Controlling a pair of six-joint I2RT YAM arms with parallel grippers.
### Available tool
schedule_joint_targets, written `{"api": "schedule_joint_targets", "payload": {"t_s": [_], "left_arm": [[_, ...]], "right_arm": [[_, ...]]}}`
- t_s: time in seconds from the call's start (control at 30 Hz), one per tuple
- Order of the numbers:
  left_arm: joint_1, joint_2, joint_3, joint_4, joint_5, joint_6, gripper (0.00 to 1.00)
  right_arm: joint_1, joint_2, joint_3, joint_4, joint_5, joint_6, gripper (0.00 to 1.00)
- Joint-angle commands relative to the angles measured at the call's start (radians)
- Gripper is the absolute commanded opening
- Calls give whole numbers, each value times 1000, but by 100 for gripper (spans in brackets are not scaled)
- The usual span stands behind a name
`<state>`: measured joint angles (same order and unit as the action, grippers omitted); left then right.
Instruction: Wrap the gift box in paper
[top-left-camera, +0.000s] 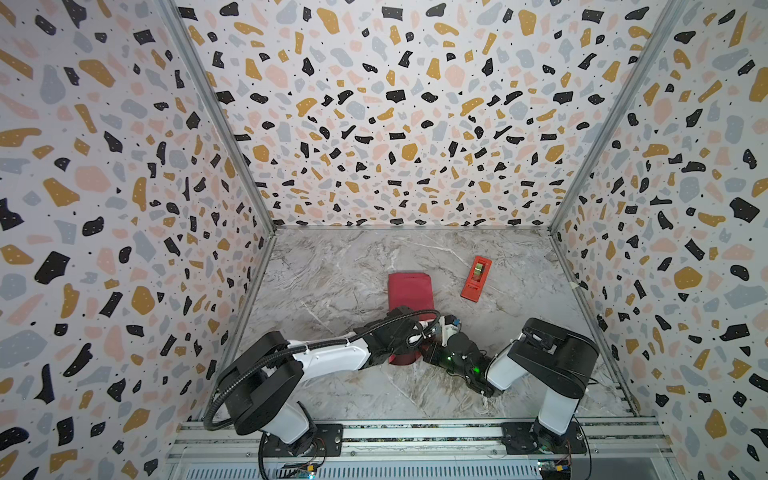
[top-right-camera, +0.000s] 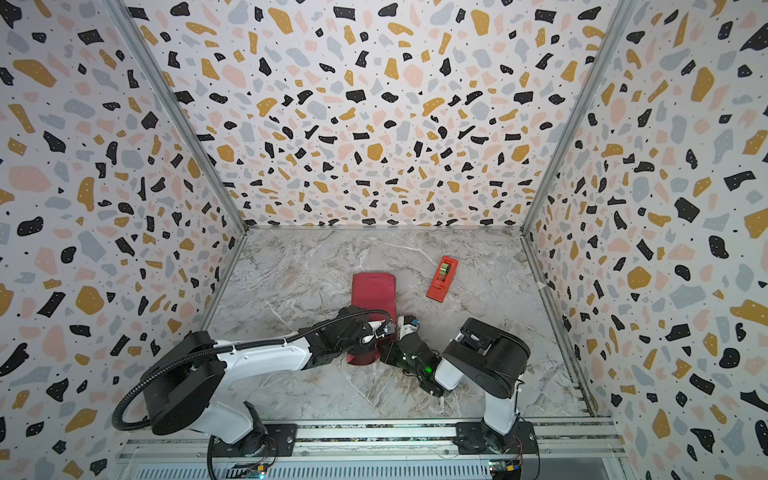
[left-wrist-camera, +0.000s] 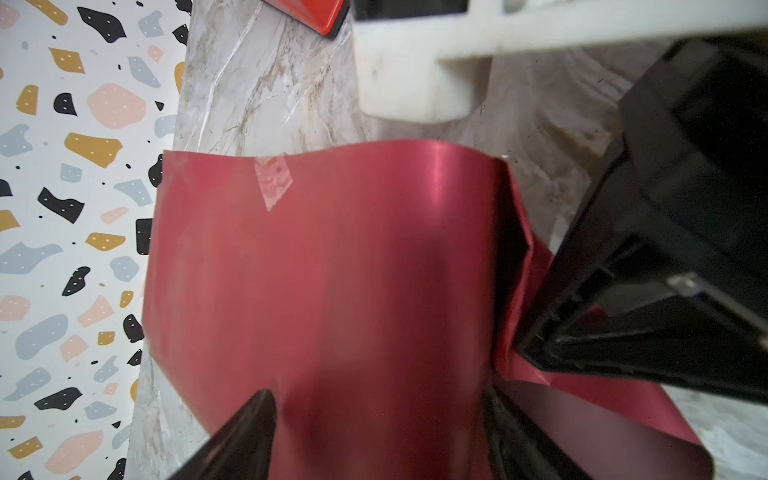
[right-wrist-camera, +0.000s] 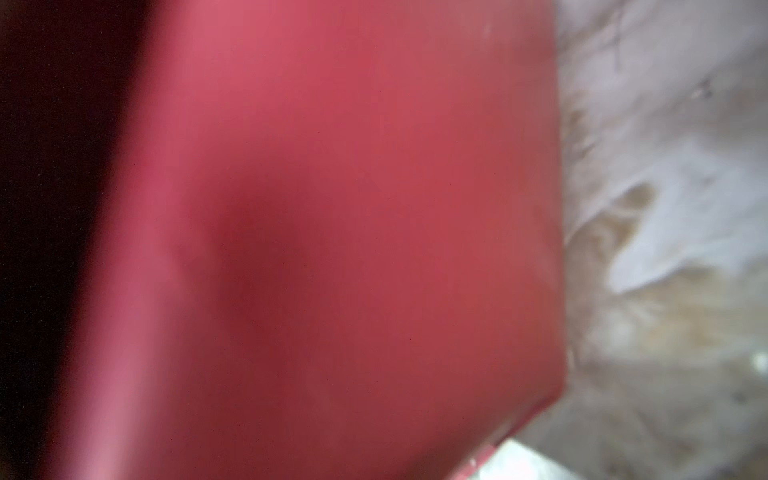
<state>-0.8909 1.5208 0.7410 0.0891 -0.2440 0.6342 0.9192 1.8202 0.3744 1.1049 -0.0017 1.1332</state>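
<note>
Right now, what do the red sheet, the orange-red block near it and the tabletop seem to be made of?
The paper: thin coated paper, satin sheen, holding curls and sharp creases. The tape dispenser: likely moulded plastic, uniform smooth orange-red. The tabletop: marble-look surface, grey veins; probably a printed laminate, though real stone can't be excluded.

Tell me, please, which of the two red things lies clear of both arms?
The narrow red-orange tape dispenser, lying alone; the crimson paper has the left arm over it and the right arm against it.
</note>
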Motion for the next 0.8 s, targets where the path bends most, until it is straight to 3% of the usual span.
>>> {"api": "schedule_joint_targets", "payload": {"t_s": [0.0, 0.27, 0.77], "left_arm": [[7, 6, -7, 14, 14, -16, 78], [7, 7, -8, 17, 11, -21, 78], [8, 3, -6, 9, 11, -28, 78]], "right_arm": [[2, 37, 5, -42, 52, 11, 1], [44, 36, -27, -85, 88, 88, 1], [33, 37, 14, -190, 58, 87, 4]]}}
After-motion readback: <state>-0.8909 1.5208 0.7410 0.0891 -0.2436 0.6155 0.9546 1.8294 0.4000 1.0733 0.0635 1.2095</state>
